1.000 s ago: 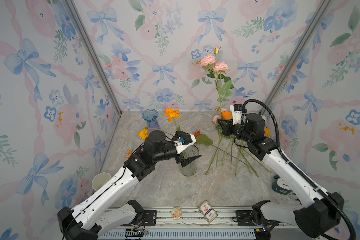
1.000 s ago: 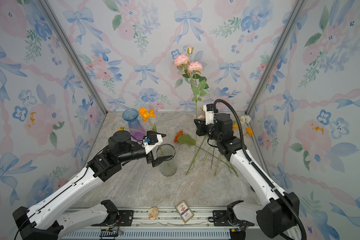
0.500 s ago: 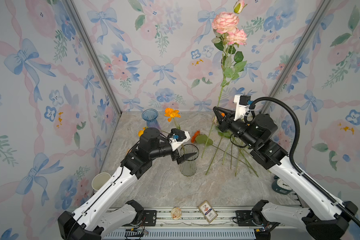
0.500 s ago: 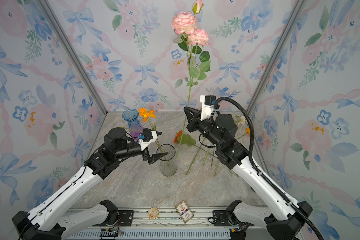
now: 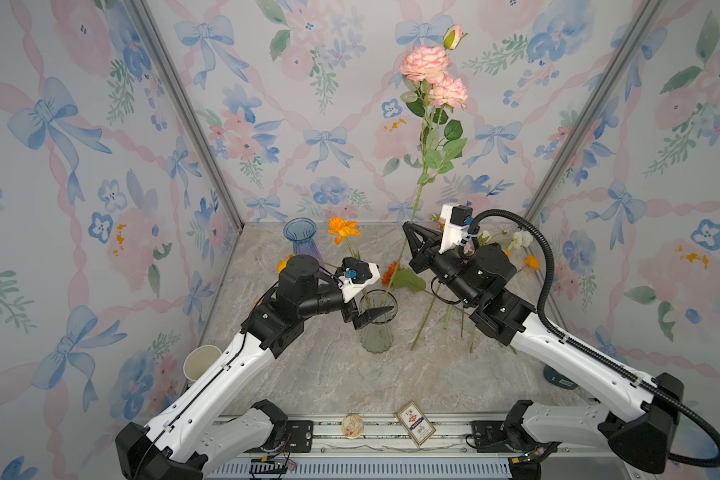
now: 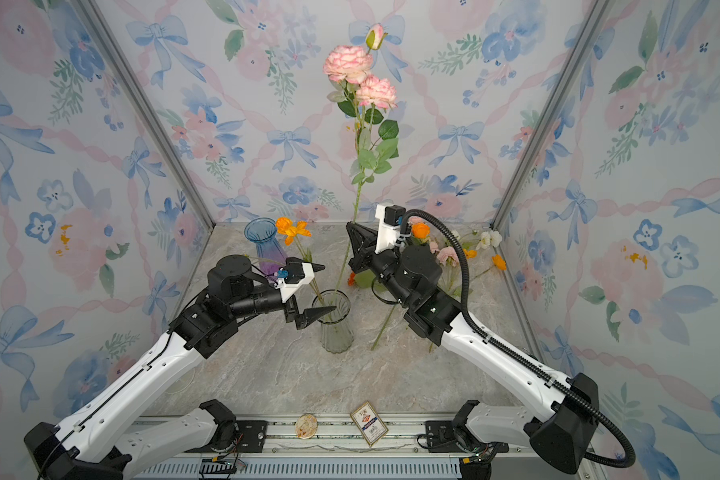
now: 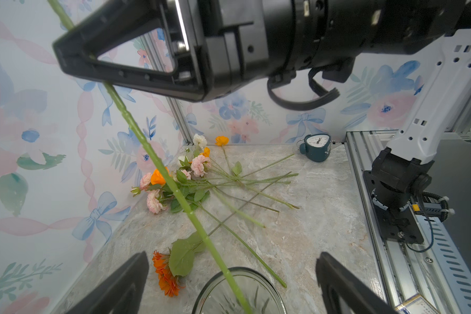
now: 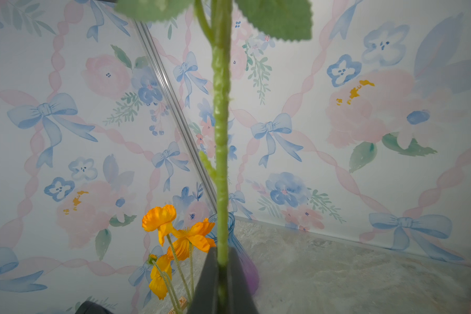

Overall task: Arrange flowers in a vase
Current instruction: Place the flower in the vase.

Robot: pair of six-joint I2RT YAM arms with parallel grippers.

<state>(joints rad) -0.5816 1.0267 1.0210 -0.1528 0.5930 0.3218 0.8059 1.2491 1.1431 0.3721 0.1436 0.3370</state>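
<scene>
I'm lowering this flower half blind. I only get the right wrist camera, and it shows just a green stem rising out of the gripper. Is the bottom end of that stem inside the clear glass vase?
Observer: Yes. The left wrist view shows the stem slanting down from the right gripper into the mouth of the glass vase.
Operator: Is the left gripper in the way?
Observer: The left gripper is open at the vase's rim, with a finger on each side, and it holds nothing.
Operator: What is left to arrange?
Observer: A pile of loose flowers lies on the table near the back right corner.
</scene>
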